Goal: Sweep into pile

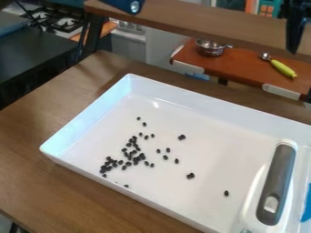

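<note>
The black gripper (296, 25) hangs in the top right corner, partly cut off by the view's edge, above and behind the tray. Many small black pieces (135, 159) lie in the white tray (91, 113), thickest left of its middle and towards the front wall. A few stray ones are spread out, with one piece (226, 193) farthest right. On the tray's right side rests a white tool with a grey handle (279, 179), apart from the gripper.
Behind the tray a raised wooden bar (200, 22) crosses the view. Beyond it, a red-brown board (243, 68) holds a metal pot (210, 48) and a yellow-green-handled utensil (283, 68). A blue item (307, 205) shows at the right edge. Brown tabletop (36, 150) borders the tray.
</note>
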Available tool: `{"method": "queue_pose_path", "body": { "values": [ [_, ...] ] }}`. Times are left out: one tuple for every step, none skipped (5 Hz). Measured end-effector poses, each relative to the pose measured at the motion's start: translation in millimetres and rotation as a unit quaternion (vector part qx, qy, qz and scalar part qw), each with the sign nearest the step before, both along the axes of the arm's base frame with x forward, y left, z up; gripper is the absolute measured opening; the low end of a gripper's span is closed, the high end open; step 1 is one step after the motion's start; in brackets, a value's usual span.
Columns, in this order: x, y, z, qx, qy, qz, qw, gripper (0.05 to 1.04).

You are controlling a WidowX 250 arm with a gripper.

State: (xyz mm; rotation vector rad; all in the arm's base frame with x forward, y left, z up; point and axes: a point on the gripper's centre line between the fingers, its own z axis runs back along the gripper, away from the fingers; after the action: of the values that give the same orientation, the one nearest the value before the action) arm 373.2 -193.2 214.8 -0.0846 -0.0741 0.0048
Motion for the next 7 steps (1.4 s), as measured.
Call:
{"method": "queue_pose_path", "body": {
  "values": [
    [2.2,-1.4,-22.3,0.011,0.025,0.003,0.9996,1.001],
    [1.2,-0.7,-44.6,0.017,0.037,0.011,0.9991,1.001],
    [-0.1,-0.6,-58.8,0.019,0.044,0.014,0.9987,1.001],
    [-8.3,1.3,-56.7,0.005,0.029,0.013,0.9995,1.001],
    [-15.4,0.3,-70.2,0.006,0.031,0.010,0.9994,1.001],
    [-26.2,-9.2,-85.8,0.010,0.039,0.001,0.9992,1.001],
    [-32.8,-12.7,-97.7,0.016,0.044,0.000,0.9989,1.001]
  ]
}}
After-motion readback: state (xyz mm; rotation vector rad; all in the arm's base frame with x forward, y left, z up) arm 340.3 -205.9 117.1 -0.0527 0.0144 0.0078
